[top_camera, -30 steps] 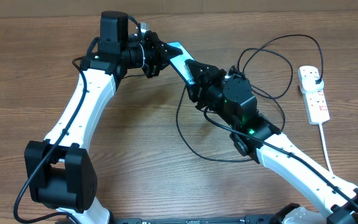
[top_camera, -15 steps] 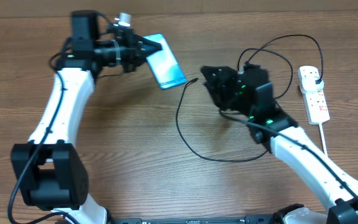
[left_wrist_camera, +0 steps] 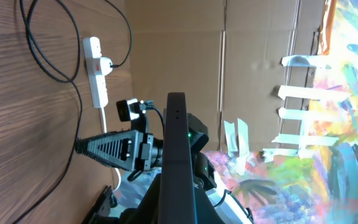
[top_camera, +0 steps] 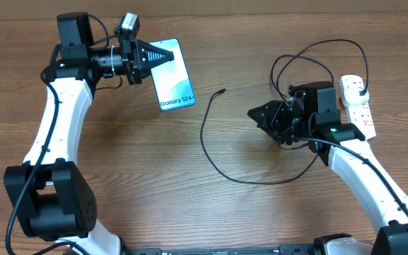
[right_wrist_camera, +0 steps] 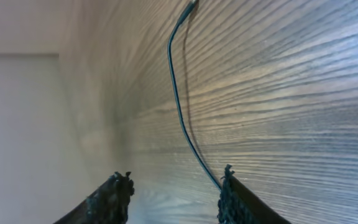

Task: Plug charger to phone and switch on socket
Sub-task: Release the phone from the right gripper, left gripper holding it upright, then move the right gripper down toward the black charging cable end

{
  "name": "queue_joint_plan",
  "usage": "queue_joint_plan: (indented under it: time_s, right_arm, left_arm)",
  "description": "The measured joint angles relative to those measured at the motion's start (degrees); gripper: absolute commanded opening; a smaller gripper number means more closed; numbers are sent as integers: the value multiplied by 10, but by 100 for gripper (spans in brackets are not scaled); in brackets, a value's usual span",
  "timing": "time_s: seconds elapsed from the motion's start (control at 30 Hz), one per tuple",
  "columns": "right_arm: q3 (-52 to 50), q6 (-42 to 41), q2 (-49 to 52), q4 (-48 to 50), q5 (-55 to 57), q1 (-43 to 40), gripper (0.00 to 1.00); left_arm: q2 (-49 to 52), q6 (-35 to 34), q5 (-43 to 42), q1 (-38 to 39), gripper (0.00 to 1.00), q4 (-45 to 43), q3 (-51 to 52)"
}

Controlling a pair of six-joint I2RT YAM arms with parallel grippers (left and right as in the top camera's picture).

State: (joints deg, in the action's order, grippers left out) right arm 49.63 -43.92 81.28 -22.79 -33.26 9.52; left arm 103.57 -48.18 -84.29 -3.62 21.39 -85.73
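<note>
**Phone clamped in left gripper; charger tip lies loose, apart from both grippers**

The left gripper (top_camera: 163, 56) is closed tight on one end of the phone (top_camera: 173, 75). The phone's light blue "Galaxy S24" screen faces the overhead camera. From the left wrist, the phone (left_wrist_camera: 178, 155) shows edge-on as a thin dark bar.

The right gripper (top_camera: 252, 113) stands partly open and holds nothing. It points left across the wooden table (top_camera: 154, 177).

The charger cable (top_camera: 205, 138) curves over the table. Its connector tip (top_camera: 222, 91) rests between the phone and the right gripper, touching neither. In the right wrist view, the cable (right_wrist_camera: 176, 93) runs away from just beside one finger (right_wrist_camera: 229, 199).

The cable's plug (top_camera: 360, 86) sits in the white power strip (top_camera: 358, 108), behind the right gripper at the table's right edge.
</note>
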Motion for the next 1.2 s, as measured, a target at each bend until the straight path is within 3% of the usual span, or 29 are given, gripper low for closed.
queue_joint_plan:
  time_s: [0.4, 0.93, 1.2]
  right_arm:
    - [57, -26, 37, 1, -4, 12, 37]
    - [402, -75, 331, -143, 70, 88, 35]
    - [427, -116, 410, -124, 93, 88, 35]
  left_arm:
    - [0, 0, 5, 0, 5, 0, 0]
    - [0, 0, 8, 0, 4, 10, 0]
    - [0, 0, 16, 0, 4, 13, 0]
